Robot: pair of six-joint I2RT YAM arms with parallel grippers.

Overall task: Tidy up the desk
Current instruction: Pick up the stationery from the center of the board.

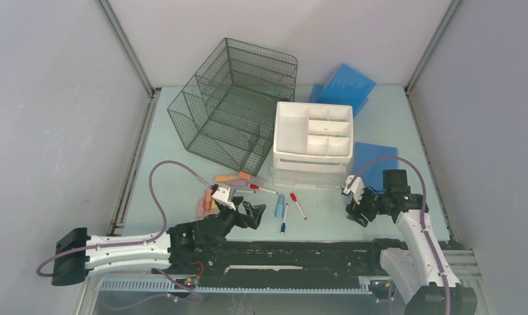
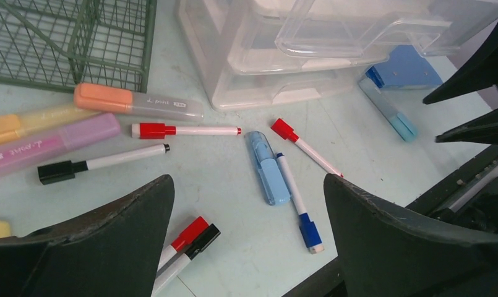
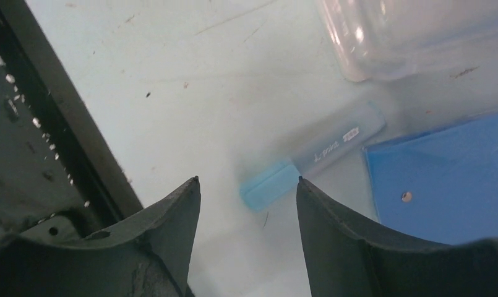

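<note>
The pale mint-green desk (image 1: 326, 226) holds scattered pens. My left gripper (image 1: 252, 214) is open and empty well above the desk (image 2: 234, 204). In its wrist view, between and beyond its fingers (image 2: 128, 229), lie a light-blue highlighter (image 2: 270, 168), a blue-capped marker (image 2: 299, 201), three red-capped markers (image 2: 184, 130) and two black-capped ones (image 2: 101, 163). Orange (image 2: 138, 103) and pink (image 2: 48, 143) highlighters lie to the left. My right gripper (image 1: 355, 211) is open and empty, low over another light-blue highlighter (image 3: 314, 154) whose cap sits between the fingertips.
A dark wire-mesh organizer (image 1: 231, 105) stands at the back, a white drawer unit (image 1: 313, 134) to its right. Blue folders lie behind the unit (image 1: 343, 85) and beside it (image 1: 374, 161). The black front rail (image 1: 300, 252) runs close in front of both grippers.
</note>
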